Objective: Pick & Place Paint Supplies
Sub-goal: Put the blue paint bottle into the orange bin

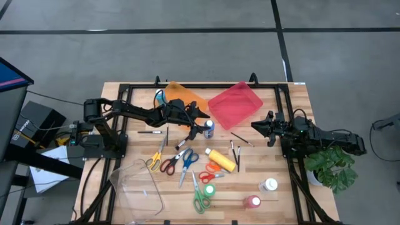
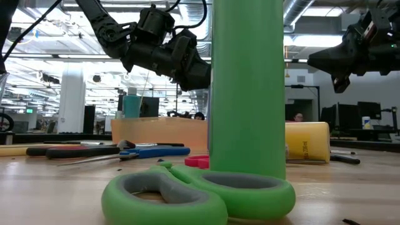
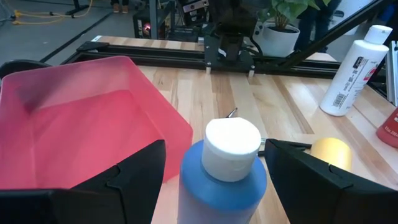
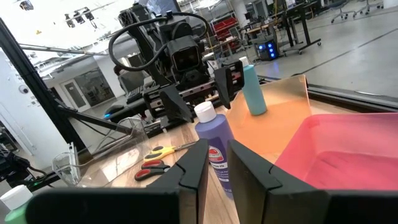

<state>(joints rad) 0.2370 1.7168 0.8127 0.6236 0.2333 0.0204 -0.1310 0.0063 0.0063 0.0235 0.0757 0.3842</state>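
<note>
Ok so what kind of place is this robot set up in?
Probably a robotics lab or open workshop: a wooden table framed by black rails, rows of ceiling lights behind it, and workbenches with equipment across a large concrete-floored hall.

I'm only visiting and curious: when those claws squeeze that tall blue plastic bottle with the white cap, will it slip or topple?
The blue plastic bottle with the white cap stands upright and narrow, so a sideways nudge could probably tip it. Its smooth, round body may slip. The open left gripper straddles it evenly, which should help.

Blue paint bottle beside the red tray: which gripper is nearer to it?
Left. The left gripper straddles the blue paint bottle, open. The right gripper hovers apart, past the red tray.
</note>
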